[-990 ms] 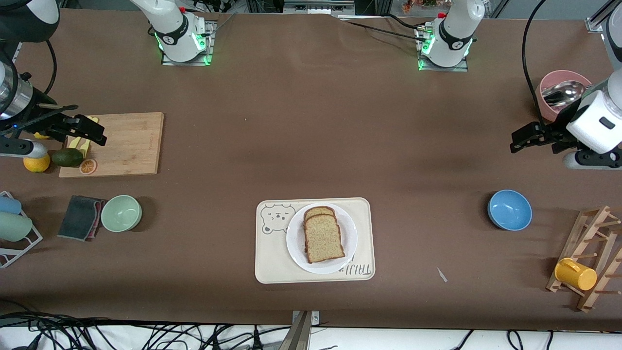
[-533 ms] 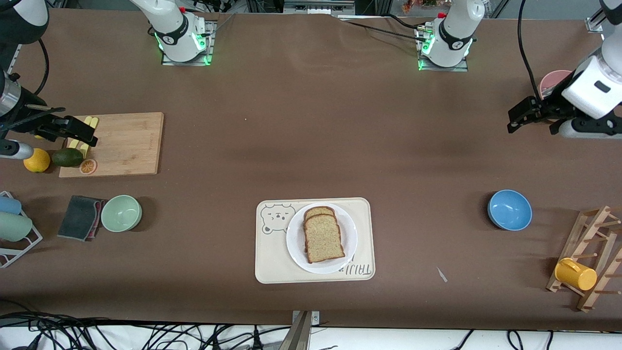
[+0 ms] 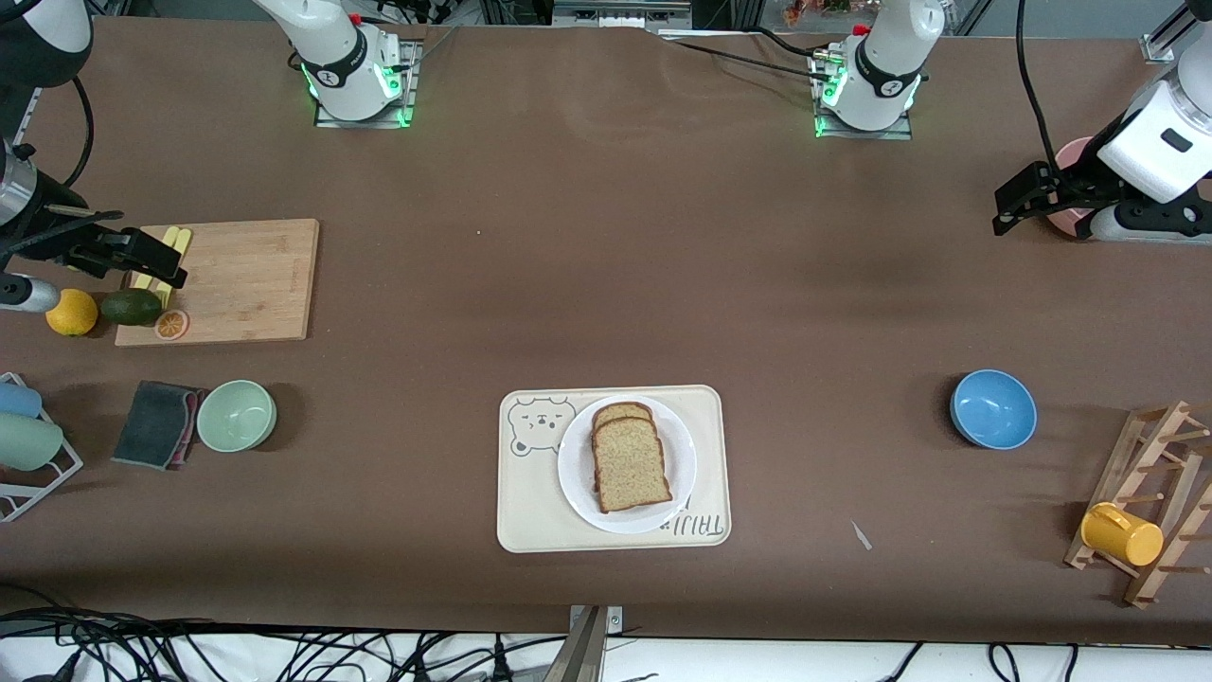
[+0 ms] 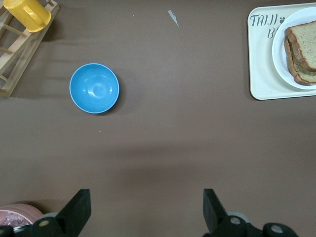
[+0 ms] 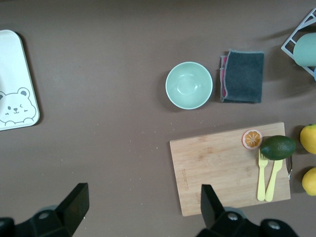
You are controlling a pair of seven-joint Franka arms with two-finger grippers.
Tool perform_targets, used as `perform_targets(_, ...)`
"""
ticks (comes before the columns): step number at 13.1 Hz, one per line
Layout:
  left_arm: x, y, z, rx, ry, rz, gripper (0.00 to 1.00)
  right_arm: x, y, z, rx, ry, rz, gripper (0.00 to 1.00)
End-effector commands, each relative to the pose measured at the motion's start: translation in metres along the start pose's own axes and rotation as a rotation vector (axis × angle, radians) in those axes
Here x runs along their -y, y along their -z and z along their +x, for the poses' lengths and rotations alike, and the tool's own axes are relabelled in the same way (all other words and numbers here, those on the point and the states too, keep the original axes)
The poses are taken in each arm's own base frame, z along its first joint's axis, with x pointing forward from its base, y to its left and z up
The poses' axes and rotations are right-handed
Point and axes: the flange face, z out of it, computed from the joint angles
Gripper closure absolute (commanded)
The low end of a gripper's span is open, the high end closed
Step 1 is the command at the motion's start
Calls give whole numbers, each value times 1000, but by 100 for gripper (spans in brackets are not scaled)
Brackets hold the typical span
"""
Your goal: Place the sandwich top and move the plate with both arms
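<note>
Sandwich top (image 3: 631,463) covering lower slice on plate (image 3: 680,493), pink bowl (image 3: 1072,163) partly hidden

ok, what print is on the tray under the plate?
A bear face on the cream tray, clearest in the right wrist view.

The surface (image 3: 606,265) is matt brown, cloth-like. The plate (image 3: 578,488) looks glossy white; the sandwich top (image 3: 630,464) is speckled, rough-crumbed bread. The tray (image 3: 525,511) is smooth cream plastic. The cutting board (image 3: 251,279) and rack (image 3: 1150,493) are bare wood. The blue bowl (image 3: 993,408) shines; the green bowl (image 3: 237,415) is duller. The cloth (image 3: 156,423) looks soft, dark.
</note>
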Motion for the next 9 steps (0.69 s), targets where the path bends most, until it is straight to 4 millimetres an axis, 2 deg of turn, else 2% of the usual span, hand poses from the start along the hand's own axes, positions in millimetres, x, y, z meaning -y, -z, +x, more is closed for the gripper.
perform_targets(1, 2, 4, 4, 10, -28, 30, 0, -3, 3, 0, -19, -10, 6, 0)
perform_targets(5, 10, 2, 1, 33, -12, 30, 0, 0, -2, 2, -9, 4, 11, 0)
perform_targets(7, 9, 2, 1, 33, -15, 30, 0, -10, 2, 4, -17, -12, 17, 0)
perform_targets(9, 9, 2, 1, 33, -17, 30, 0, -11, 2, 4, -17, -15, 8, 0)
